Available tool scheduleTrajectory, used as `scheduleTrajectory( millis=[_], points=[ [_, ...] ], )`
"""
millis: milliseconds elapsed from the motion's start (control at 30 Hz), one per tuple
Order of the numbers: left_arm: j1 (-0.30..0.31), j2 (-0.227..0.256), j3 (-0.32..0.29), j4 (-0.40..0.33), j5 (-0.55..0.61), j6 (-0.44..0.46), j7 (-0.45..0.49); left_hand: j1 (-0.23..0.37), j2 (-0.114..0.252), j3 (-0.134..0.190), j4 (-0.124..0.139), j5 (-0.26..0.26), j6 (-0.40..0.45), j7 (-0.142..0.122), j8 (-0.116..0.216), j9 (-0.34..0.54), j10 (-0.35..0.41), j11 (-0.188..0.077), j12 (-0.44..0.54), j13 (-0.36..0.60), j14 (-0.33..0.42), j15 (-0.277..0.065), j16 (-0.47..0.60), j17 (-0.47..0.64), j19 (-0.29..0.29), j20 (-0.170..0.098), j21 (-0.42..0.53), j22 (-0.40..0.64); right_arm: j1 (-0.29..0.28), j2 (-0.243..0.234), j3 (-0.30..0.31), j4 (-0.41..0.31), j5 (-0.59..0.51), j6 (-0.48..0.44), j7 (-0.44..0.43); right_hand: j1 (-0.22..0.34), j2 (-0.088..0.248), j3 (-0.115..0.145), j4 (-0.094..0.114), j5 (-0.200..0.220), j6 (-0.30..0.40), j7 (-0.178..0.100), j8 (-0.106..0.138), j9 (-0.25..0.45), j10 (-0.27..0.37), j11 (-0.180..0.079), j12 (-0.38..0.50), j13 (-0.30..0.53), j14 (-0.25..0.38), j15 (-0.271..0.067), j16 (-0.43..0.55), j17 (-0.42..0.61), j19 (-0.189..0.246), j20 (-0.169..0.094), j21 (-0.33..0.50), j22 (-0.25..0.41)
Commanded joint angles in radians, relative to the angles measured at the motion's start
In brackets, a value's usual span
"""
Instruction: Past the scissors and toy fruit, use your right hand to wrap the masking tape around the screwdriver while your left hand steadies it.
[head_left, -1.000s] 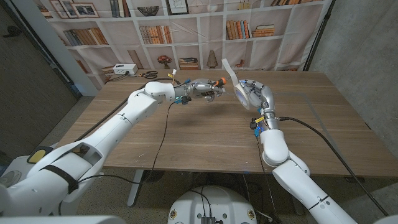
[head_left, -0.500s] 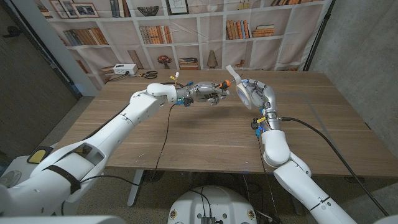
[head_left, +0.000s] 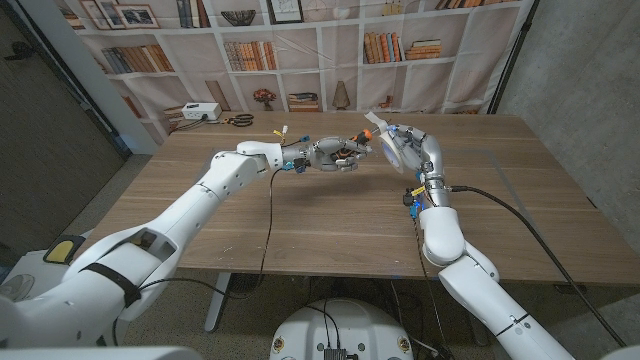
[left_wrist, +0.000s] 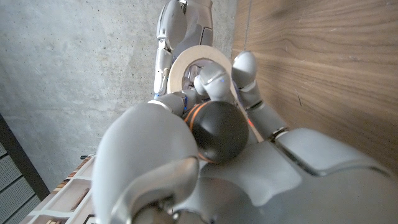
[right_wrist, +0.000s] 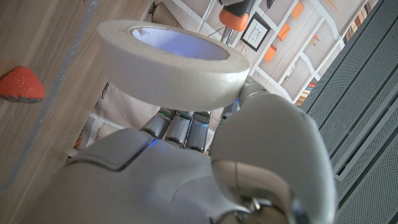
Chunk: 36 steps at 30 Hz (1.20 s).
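Note:
Above the table's far middle, my left hand (head_left: 335, 153) grips the screwdriver (head_left: 358, 139) by its black and orange handle (left_wrist: 217, 132), the shaft pointing at my right hand (head_left: 412, 150). That hand holds the cream masking tape roll (head_left: 390, 148) upright by its rim, right beside the screwdriver's end. A short loose strip of tape (head_left: 375, 121) sticks up where the two meet. In the right wrist view the tape roll (right_wrist: 168, 55) stands over the fingers, with the screwdriver's orange part (right_wrist: 235, 16) just beyond it. The left wrist view has the tape roll (left_wrist: 194, 61) behind the handle.
Scissors (head_left: 238, 120) and a white box (head_left: 200, 110) lie at the table's far left edge. A red toy strawberry (right_wrist: 22, 84) sits on the wood near my right hand. Bookshelves stand behind the table (head_left: 300, 220), and cables trail from both wrists.
My left hand has carried the screwdriver to the right until its end meets the tape roll. The long raised tape strip has come down to a short one.

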Motion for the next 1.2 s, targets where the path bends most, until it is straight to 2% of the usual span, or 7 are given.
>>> scheduleTrajectory(
  millis=[33,433,900,1200],
  points=[
    [-0.008,-0.033,-0.010,0.051,-0.069,0.052,-0.105,0.002,0.031,0.039,0.029,-0.007,-0.004,0.008,0.012,0.008,0.000,0.009,0.007,0.000,0.006,0.003,0.006,0.004,0.009,-0.093,0.002,-0.002,0.027,0.011,-0.013,0.012,-0.090,-0.052,-0.045,0.057,0.065,0.037,-0.030,-0.003,0.091,0.085,0.006,0.004,0.047,-0.059,0.007,0.004,-0.001,-0.147,-0.002,0.001,-0.009,-0.040,0.007,-0.001],
    [0.001,-0.036,-0.021,0.047,-0.075,0.036,-0.133,0.003,0.032,0.043,0.029,-0.011,-0.005,0.013,0.017,0.008,0.000,0.008,0.016,0.006,0.005,0.003,0.004,0.004,0.008,-0.092,0.006,0.006,0.085,0.021,-0.047,0.079,-0.108,-0.095,-0.031,0.056,0.064,0.038,-0.031,-0.003,0.091,0.086,0.004,0.005,0.046,-0.059,0.007,0.004,-0.004,-0.147,-0.002,0.001,-0.013,-0.039,0.019,-0.009],
    [0.058,0.020,-0.063,-0.049,-0.104,0.025,-0.112,0.003,0.032,0.046,0.028,-0.016,-0.007,0.012,0.024,0.009,0.001,0.011,0.018,0.000,0.007,0.003,0.003,0.001,0.012,-0.093,0.008,0.012,0.145,0.018,-0.064,0.151,-0.098,-0.138,-0.028,0.054,0.064,0.040,-0.032,-0.003,0.091,0.084,0.003,0.006,0.043,-0.057,0.009,0.006,-0.006,-0.147,-0.003,0.001,-0.021,-0.041,0.029,-0.015],
    [0.070,0.044,-0.063,-0.078,-0.119,0.021,-0.133,0.003,0.032,0.047,0.027,-0.019,-0.007,0.015,0.026,0.004,-0.002,0.012,0.024,0.006,0.006,0.003,0.007,0.005,0.006,-0.093,0.002,0.007,0.181,0.027,-0.072,0.211,-0.079,-0.161,-0.040,0.052,0.063,0.041,-0.032,-0.003,0.090,0.086,0.001,0.007,0.043,-0.056,0.008,0.003,-0.007,-0.147,-0.003,0.001,-0.025,-0.042,0.037,-0.018]
  ],
)
